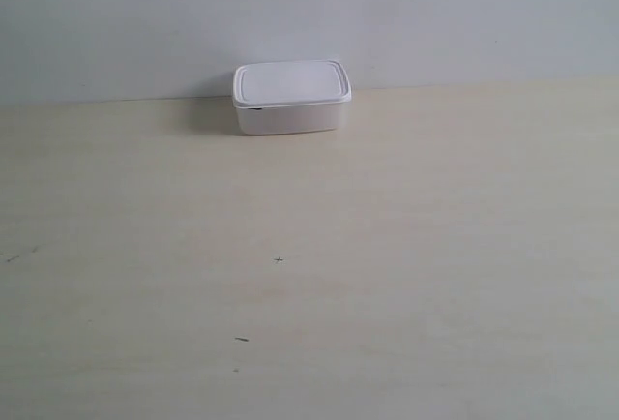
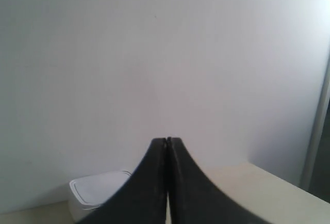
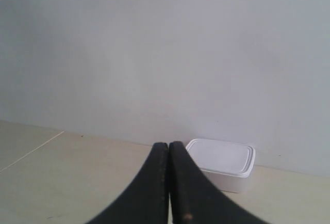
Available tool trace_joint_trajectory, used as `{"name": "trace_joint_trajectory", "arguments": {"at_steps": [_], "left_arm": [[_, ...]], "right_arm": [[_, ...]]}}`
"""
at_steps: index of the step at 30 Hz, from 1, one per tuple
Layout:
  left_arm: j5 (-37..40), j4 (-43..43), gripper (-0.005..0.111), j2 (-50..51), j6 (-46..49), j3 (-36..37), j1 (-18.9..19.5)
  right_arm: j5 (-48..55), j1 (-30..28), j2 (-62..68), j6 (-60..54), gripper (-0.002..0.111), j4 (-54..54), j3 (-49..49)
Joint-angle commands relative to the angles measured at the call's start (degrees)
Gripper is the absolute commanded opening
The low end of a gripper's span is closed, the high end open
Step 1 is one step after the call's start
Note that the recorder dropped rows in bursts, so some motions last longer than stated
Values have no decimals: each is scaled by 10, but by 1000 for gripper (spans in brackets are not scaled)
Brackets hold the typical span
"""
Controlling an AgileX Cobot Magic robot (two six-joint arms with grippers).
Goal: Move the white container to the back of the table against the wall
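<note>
The white container (image 1: 290, 97) stands at the back of the table (image 1: 309, 275), with its lid on and its far side at the wall (image 1: 309, 14). No arm shows in the exterior view. In the left wrist view my left gripper (image 2: 166, 140) is shut with nothing in it, raised and well short of the container (image 2: 95, 190), which its fingers partly hide. My right gripper (image 3: 168, 144) is also shut and empty, and the container (image 3: 224, 164) sits beyond it, near the wall (image 3: 165, 53).
A few tiny dark specks (image 1: 279, 260) mark the tabletop. The table's side edge (image 2: 289, 182) shows in the left wrist view, with a dark gap and a pale upright strip (image 2: 317, 131) beyond it.
</note>
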Motion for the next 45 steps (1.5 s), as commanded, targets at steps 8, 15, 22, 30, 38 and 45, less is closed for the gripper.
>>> {"name": "trace_joint_trajectory", "arguments": {"at_steps": [8, 15, 22, 30, 38, 45], "left_arm": [[28, -1, 0, 2, -4, 3, -4], [29, -1, 0, 2, -4, 3, -4], [29, -1, 0, 2, -2, 3, -4], [24, 14, 0, -67, -2, 51, -3], [-73, 241, 0, -146, -2, 112, 74], [54, 245, 0, -139, -2, 105, 240]], "right_arm": [[-9, 2, 6, 0, 0, -4, 3], [-9, 2, 6, 0, 0, -1, 3], [-9, 2, 2, 0, 0, -1, 3], [-48, 2, -82, 0, 0, 109, 60], [-55, -18, -195, 0, 0, 69, 163], [-51, -165, -273, 0, 0, 68, 229]]}}
